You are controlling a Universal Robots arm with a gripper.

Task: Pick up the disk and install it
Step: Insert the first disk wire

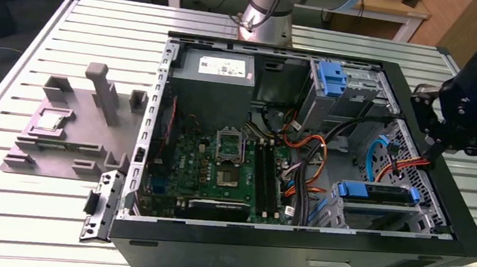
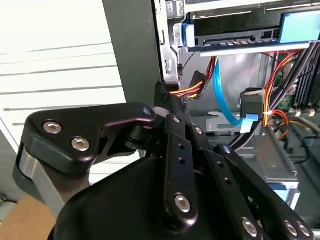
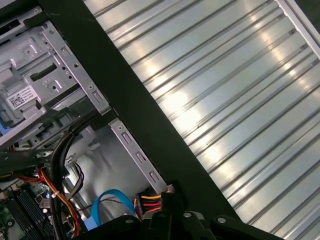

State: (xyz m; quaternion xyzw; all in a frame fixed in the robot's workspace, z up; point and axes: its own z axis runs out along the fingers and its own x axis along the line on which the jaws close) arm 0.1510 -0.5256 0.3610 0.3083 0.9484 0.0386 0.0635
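We see the open computer case (image 1: 298, 244) lying on the slatted metal surface (image 1: 21, 204). The disk (image 1: 376, 193) — blue bracket around it — sits in the lower drive bay at the exterior view's right, near the front edge of the case; in the second wrist view its blue edge (image 2: 240, 37) lies above the coloured cables (image 2: 272, 107). The end effector (image 1: 434, 149) hangs at the case's right wall, at the cable bundle and apart from the disk. In the second wrist view its fingers (image 2: 172, 107) meet at a narrow tip with the red and yellow cables between them — closed, holding the cables. A grey fixture (image 1: 73, 124) stands on the surface beside the case.
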